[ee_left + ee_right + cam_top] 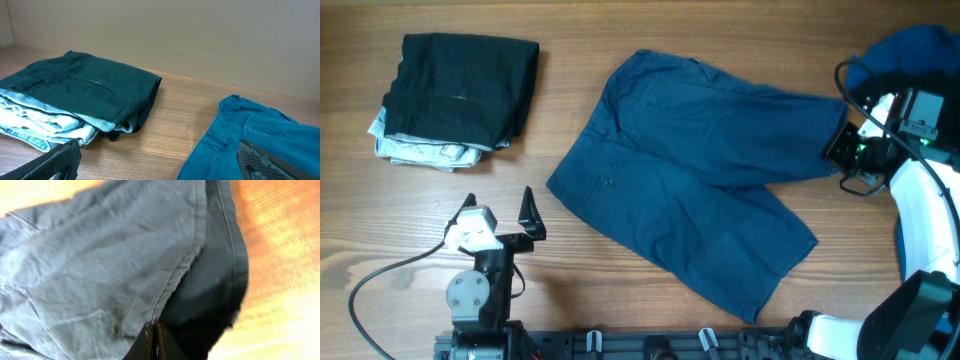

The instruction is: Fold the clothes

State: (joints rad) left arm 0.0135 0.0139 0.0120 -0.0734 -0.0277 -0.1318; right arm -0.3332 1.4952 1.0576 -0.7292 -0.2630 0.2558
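Dark blue shorts (690,180), part of the clothes, lie spread flat in the middle of the table, waistband to the left and legs to the right. My right gripper (840,148) is at the end of the far leg, shut on its hem. In the right wrist view the closed gripper (154,332) pinches the seamed edge of the shorts (100,270), and the hem lifts off the wood. My left gripper (500,205) stands open near the front left, with nothing between its fingers (50,160). The waist corner of the shorts (270,135) lies just to its right.
A folded stack sits at the back left, a black garment (460,85) on top of a pale patterned one (420,150). A royal blue garment (910,55) is bunched at the back right corner, behind my right arm (925,200). Bare wood (165,130) separates stack and shorts.
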